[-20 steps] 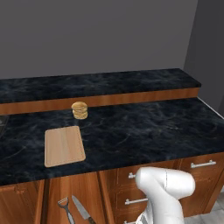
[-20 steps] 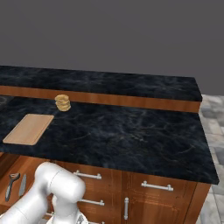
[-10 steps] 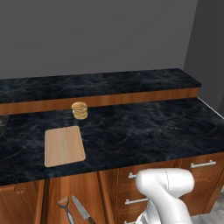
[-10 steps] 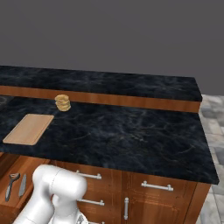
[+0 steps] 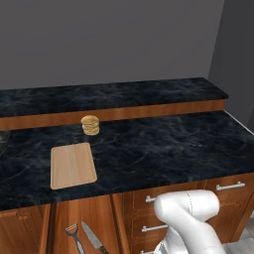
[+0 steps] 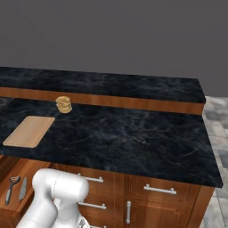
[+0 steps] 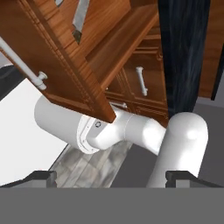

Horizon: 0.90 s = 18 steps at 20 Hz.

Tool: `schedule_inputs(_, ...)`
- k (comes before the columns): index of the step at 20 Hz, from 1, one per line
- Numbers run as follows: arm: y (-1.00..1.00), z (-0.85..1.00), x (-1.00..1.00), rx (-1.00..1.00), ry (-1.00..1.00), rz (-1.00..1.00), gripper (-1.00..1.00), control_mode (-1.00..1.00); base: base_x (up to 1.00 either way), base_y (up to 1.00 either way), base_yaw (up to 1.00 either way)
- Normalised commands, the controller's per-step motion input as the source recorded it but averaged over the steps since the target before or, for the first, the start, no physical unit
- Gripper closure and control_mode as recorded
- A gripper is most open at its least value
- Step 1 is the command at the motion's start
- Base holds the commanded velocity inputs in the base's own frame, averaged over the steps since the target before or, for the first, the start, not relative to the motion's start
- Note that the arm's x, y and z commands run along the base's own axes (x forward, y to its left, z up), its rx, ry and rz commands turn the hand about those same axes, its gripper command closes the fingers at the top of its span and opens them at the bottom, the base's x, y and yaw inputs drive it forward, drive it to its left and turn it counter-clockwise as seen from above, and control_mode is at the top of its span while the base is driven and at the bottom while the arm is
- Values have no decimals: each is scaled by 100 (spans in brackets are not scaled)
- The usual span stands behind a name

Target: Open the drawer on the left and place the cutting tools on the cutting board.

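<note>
Hanging low by the cabinets: the tool [image 7: 111, 176], its two dark tips set wide apart with nothing between them.
Drawer: the drawer [image 7: 65, 65] stands pulled out beneath the table's front edge, its silver bar handle [image 7: 22, 61] on the wooden front.
Tools: the peeler [image 5: 74, 235] and the knife [image 5: 93, 239] lie side by side inside the drawer, close together.
Board: the cutting board [image 5: 72, 165] lies flat on the dark marble table [image 5: 163, 149], bare.
Nearby: a small round tan stack [image 5: 90, 125] sits behind the board.
</note>
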Motion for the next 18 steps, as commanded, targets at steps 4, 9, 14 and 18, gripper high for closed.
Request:
schedule_inputs(4, 0, 0, 0, 0, 0, 0, -100, -100, 0, 0, 0)
schedule_inputs(9, 0, 0, 0, 0, 0, 0, -100, -100, 0, 0, 0)
schedule_inputs(14, 0, 0, 0, 0, 0, 0, -100, -100, 0, 0, 0)
schedule_inputs(18, -3, 0, 31, 1, 2, 0, -100, -100, 0, 0, 0)
